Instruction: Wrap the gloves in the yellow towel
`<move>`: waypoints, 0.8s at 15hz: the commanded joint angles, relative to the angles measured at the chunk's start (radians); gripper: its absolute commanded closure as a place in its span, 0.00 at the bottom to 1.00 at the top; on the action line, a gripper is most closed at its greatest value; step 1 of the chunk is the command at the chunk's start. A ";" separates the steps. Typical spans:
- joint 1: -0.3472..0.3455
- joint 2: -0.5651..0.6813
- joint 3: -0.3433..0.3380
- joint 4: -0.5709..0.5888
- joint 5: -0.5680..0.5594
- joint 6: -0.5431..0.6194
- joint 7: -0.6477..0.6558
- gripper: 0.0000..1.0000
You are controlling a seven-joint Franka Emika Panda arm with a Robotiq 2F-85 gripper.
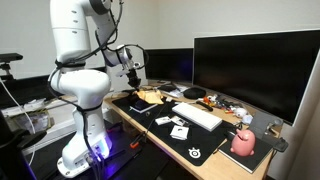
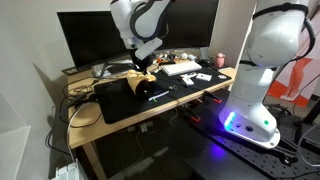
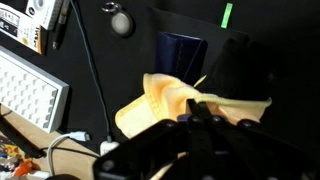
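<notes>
The yellow towel [image 3: 165,105] lies crumpled on the black desk mat [image 3: 120,70], with one edge lifted. It also shows in both exterior views [image 1: 150,96] [image 2: 143,82]. My gripper [image 3: 200,112] is right over it, and its fingers are shut on a fold of the towel's edge. The gripper hangs low over the mat in both exterior views [image 1: 135,78] [image 2: 143,68]. A dark blue item [image 3: 182,52], apparently the gloves, lies on the mat just beyond the towel, apart from my fingers.
A white keyboard [image 1: 195,113] [image 3: 25,90] lies beside the towel, with a cable [image 3: 90,60] between them. A large monitor [image 1: 255,70] stands behind the desk. A pink object [image 1: 243,143] and small clutter sit at the mat's far end. A flat black item [image 2: 85,113] lies at the desk corner.
</notes>
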 commanded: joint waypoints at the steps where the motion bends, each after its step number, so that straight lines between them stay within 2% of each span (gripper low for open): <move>1: -0.024 -0.009 0.021 -0.009 0.000 -0.006 -0.001 0.98; 10: -0.035 -0.026 0.021 -0.027 0.001 -0.006 -0.002 1.00; 12: -0.010 -0.011 0.044 -0.024 -0.018 -0.011 0.065 1.00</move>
